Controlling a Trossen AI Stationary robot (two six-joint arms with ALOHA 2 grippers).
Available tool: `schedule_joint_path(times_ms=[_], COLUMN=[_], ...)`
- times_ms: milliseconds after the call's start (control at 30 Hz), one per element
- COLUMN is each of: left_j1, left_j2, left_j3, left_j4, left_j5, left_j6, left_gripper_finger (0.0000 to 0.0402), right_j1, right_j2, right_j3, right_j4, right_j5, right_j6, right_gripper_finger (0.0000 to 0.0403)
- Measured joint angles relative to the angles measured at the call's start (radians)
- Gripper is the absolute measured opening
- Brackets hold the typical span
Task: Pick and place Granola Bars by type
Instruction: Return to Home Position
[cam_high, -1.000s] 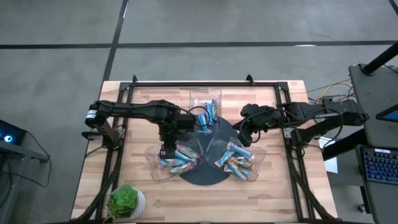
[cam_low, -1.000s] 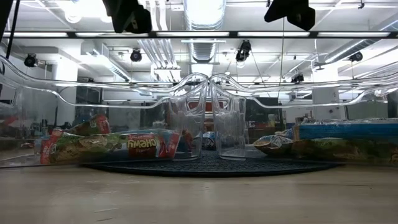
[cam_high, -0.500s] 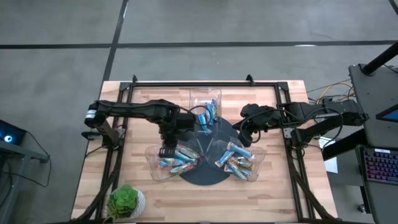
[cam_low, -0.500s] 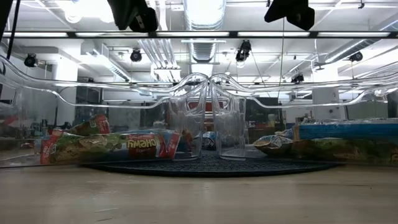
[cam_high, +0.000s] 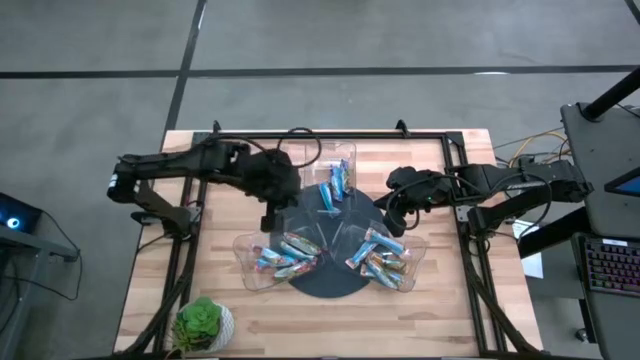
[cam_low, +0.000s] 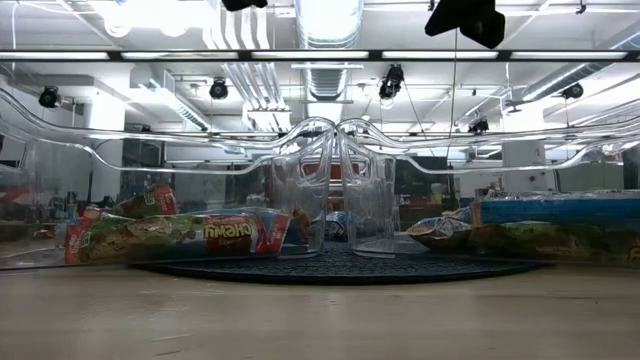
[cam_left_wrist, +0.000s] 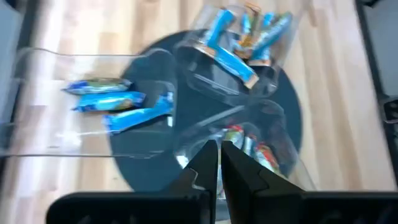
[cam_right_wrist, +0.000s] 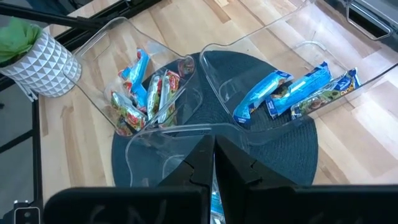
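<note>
Several granola bars binned, left gripper hovering just beside

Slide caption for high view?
Shiny wrapped granola bars sorted into three clear plastic bins on a dark round mat; left end effector and right end effector shut, hovering on either side.

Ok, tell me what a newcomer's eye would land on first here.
Three clear plastic bins fan out on a dark round mat at the middle of the table, each holding wrapped granola bars, bright blue in the far one. The left gripper and right gripper hang shut at either side of the mat, and a potted succulent sits at the near left corner.
</note>
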Motion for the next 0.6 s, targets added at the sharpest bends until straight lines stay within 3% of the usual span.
schedule_joint_path(times_ms=[133,400,600], left_j1=[0.0,0.0,0.0], left_j2=[-0.031,-0.046,-0.075], left_j3=[-0.001,-0.014,-0.118], left_j4=[0.025,0.026,0.145], left_j5=[-0.05,-0.049,-0.038], left_j6=[0.019,0.029,0.08], left_gripper_finger=[0.0004,0.0004,0.0004], right_j1=[0.0,0.0,-0.003], right_j2=[0.0,0.0,0.0], right_j3=[0.0,0.0,0.0], right_j4=[0.007,0.006,0.009], right_j5=[0.0,0.004,0.108], right_j6=[0.001,-0.018,-0.126], right_gripper_finger=[0.0008,0.0008,0.0008])
